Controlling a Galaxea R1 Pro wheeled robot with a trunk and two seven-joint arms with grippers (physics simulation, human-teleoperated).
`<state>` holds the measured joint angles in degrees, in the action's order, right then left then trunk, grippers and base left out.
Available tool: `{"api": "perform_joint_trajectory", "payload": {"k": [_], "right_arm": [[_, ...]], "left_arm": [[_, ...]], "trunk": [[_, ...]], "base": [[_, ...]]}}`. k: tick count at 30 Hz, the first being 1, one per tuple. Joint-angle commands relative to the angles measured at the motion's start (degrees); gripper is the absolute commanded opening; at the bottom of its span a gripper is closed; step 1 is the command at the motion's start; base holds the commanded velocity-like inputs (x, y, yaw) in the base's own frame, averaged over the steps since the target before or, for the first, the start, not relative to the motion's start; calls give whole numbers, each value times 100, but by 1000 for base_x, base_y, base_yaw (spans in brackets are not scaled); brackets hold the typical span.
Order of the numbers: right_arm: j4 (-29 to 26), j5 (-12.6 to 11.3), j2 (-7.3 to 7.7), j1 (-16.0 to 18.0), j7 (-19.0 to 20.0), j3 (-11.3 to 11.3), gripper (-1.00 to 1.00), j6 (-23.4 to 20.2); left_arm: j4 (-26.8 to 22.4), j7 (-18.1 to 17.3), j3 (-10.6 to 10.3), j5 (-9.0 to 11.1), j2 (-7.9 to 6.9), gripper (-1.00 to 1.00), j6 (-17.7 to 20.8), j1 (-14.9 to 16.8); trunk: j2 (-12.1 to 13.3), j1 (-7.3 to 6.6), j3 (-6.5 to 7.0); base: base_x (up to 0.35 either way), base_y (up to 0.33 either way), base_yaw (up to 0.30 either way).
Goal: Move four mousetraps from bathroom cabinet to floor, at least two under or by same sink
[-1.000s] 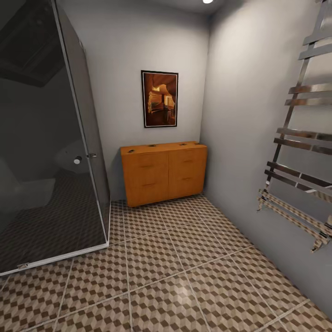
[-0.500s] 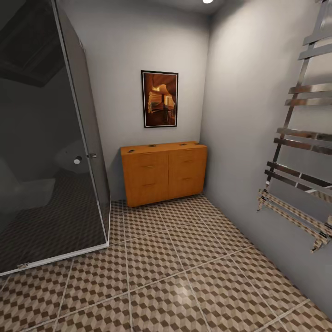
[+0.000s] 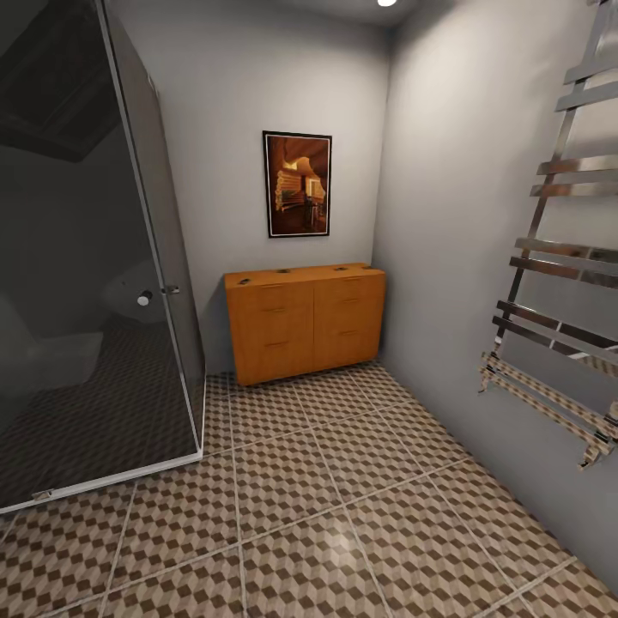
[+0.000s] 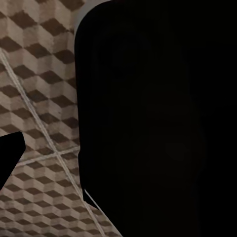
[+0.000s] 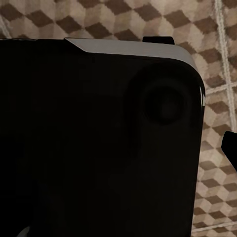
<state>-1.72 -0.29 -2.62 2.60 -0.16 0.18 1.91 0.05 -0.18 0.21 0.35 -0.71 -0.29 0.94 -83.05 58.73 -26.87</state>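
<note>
The orange-brown cabinet stands against the far wall in the head view, its drawers shut. Several tiny dark-and-tan mousetraps lie on its top, one near the left end and one near the right end. The cube-patterned bathroom floor stretches from me to the cabinet. In each wrist view a dark robot body part hangs over the tiles; a black fingertip edges into the left one and another fingertip into the right one. The sink is out of view.
A dark glass shower enclosure fills the left side. A chrome towel rail juts from the right wall. A framed picture hangs above the cabinet. Between shower and right wall runs an open strip of tiles.
</note>
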Motion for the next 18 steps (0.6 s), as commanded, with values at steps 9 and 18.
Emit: {"api": "perform_joint_trajectory", "payload": {"k": [9, 18], "right_arm": [[5, -6, -1, 4, -2, 2, 100, 35], [-67, 1, 26, 4, 6, 8, 100, 66]], "left_arm": [[14, -6, 2, 13, 7, 100, -2, 2], [-169, 22, 26, 9, 21, 100, -6, 3]], "trunk": [[-3, 0, -6], [-3, 0, -6]], "base": [[0, 0, 0], [0, 0, 0]]}}
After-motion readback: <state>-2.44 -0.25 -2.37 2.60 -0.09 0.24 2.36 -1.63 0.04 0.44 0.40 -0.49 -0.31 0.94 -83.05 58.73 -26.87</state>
